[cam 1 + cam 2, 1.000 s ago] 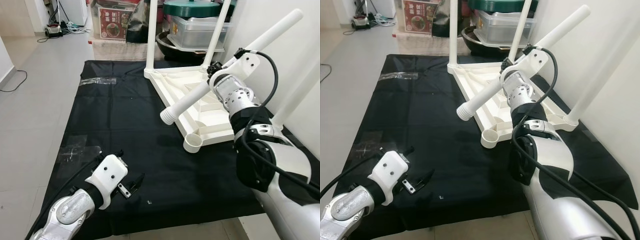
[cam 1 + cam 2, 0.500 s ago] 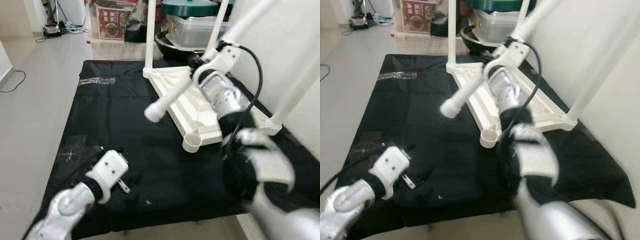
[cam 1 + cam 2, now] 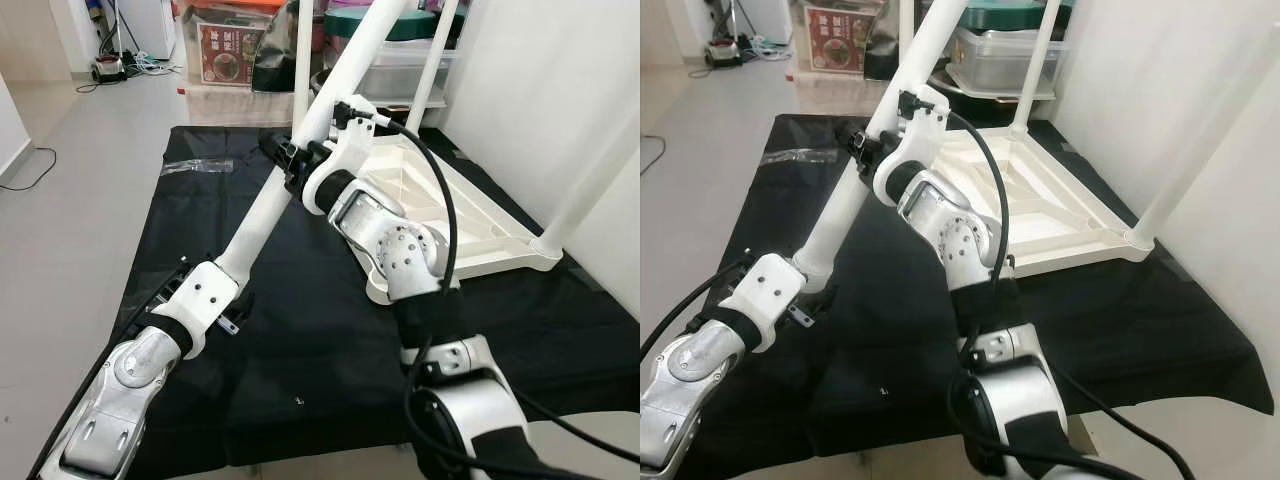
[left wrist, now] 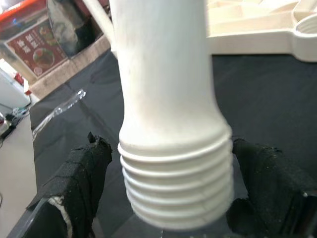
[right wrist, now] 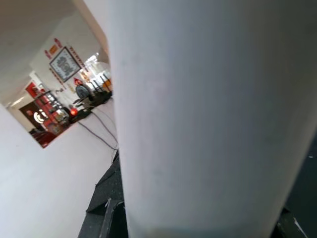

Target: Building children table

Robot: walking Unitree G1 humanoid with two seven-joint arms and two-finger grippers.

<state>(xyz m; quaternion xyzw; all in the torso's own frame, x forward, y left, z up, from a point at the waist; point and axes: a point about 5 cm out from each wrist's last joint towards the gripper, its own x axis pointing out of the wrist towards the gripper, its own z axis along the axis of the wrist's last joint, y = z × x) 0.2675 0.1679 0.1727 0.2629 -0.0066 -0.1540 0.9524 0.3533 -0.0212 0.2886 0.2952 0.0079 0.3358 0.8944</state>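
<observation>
A long white table leg [image 3: 275, 195] slants from the upper middle down to the lower left. My right gripper [image 3: 292, 160] is shut on it about halfway along. The leg's threaded end [image 4: 176, 183] sits between the fingers [image 4: 81, 173] of my left gripper [image 3: 215, 290], which is open with a gap on each side. The white tabletop [image 3: 480, 215] lies upside down on the black cloth, to the right. Three legs stand upright in it: two at the back [image 3: 302, 70] [image 3: 438, 55] and one at the right [image 3: 590, 185]. Its near corner socket [image 3: 372, 290] is partly hidden by my right arm.
A black cloth [image 3: 310, 350] covers a table under everything. A strip of clear plastic wrap [image 3: 195, 163] lies at its far left edge. Boxes and a lidded tub [image 3: 385, 45] are stacked behind it. A white wall [image 3: 540, 80] rises on the right, and grey tiles [image 3: 70, 200] lie to the left.
My right arm has swung the leg from above the tabletop over to the left and down. My left gripper has stayed low over the cloth and now meets the threaded end.
</observation>
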